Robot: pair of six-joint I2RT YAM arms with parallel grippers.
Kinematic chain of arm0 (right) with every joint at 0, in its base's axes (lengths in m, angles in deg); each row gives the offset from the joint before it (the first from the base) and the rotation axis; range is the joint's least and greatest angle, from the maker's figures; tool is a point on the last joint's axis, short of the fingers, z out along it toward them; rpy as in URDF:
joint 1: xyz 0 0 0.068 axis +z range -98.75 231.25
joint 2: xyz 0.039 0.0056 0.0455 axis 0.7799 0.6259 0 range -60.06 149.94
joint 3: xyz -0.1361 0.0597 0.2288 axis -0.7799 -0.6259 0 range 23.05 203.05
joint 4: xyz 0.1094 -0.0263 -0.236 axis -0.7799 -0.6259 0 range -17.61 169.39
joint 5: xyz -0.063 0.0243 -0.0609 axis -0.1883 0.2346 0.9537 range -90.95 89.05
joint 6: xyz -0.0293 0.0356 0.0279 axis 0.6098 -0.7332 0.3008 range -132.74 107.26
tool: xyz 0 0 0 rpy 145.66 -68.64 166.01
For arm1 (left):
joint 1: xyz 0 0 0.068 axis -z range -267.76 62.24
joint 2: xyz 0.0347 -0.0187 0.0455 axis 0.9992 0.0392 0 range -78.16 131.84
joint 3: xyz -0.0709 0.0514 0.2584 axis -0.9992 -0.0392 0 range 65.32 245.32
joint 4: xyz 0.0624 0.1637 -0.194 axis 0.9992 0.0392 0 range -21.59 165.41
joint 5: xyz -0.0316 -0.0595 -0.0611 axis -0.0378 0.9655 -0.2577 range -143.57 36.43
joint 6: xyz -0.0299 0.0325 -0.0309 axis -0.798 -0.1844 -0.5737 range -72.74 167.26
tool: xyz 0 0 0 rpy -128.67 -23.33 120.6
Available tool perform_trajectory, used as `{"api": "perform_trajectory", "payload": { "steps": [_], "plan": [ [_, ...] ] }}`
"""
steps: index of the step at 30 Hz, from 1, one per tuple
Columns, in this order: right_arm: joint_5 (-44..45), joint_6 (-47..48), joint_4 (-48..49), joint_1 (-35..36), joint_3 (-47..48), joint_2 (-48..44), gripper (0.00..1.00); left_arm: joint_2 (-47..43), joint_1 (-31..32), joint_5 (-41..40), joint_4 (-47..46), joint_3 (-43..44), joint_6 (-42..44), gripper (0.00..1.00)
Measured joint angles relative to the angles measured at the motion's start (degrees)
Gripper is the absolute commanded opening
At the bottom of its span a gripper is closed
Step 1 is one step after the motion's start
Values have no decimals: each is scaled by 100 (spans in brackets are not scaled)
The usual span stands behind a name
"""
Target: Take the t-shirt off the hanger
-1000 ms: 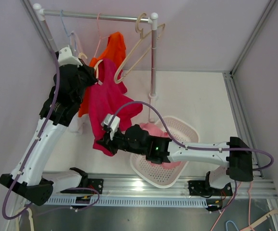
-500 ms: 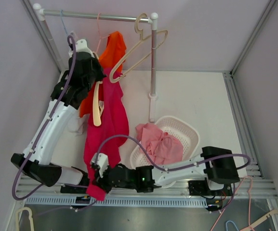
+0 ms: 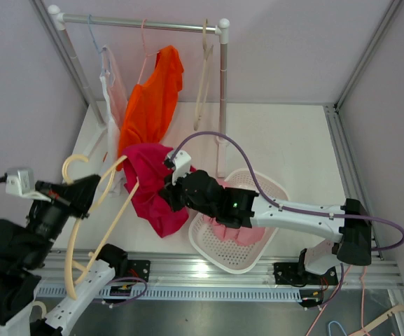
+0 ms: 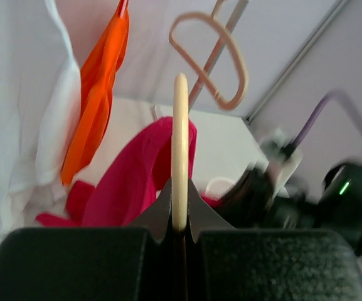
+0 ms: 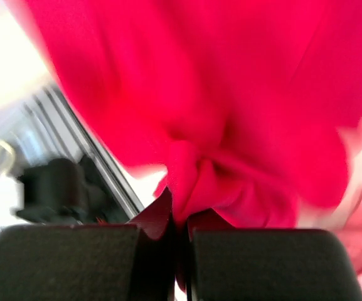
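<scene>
My left gripper (image 4: 179, 210) clamps the hanger (image 4: 179, 125), and my right gripper (image 5: 179, 216) pinches the t-shirt (image 5: 231, 94). I should draw the fabric clear, toward the near-edge basket (image 3: 275, 189).

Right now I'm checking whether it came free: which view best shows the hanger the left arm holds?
Top external: the whole hanger shows, hook and both arms, next to the pink t-shirt. Left wrist sees it edge-on, clamped between the fingers. Right wrist shows just pink cloth, no hanger.
</scene>
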Motion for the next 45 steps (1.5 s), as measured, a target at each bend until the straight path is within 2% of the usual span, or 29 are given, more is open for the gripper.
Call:
{"api": "perform_trajectory", "payload": {
  "steps": [5,12,18,21,31,45],
  "plan": [
    [275,535,-461,33,1147,-46,0,-1370,2,291,977,-625,92,1],
    [619,1314,-1180,33,2785,68,0,-2581,2,1049,1733,-780,275,1],
    [835,1989,-1674,48,4920,695,0,-2754,-131,1694,1539,-852,282,1],
    [944,2334,-1755,74,5606,905,0,-2754,-201,2059,1506,-874,282,1],
    [1375,3289,-1606,122,6109,907,0,-2754,-282,2677,1198,-459,282,1],
    [1237,4409,-522,297,6168,-116,0,-2754,-282,2605,815,-1005,114,1]
  ]
}}
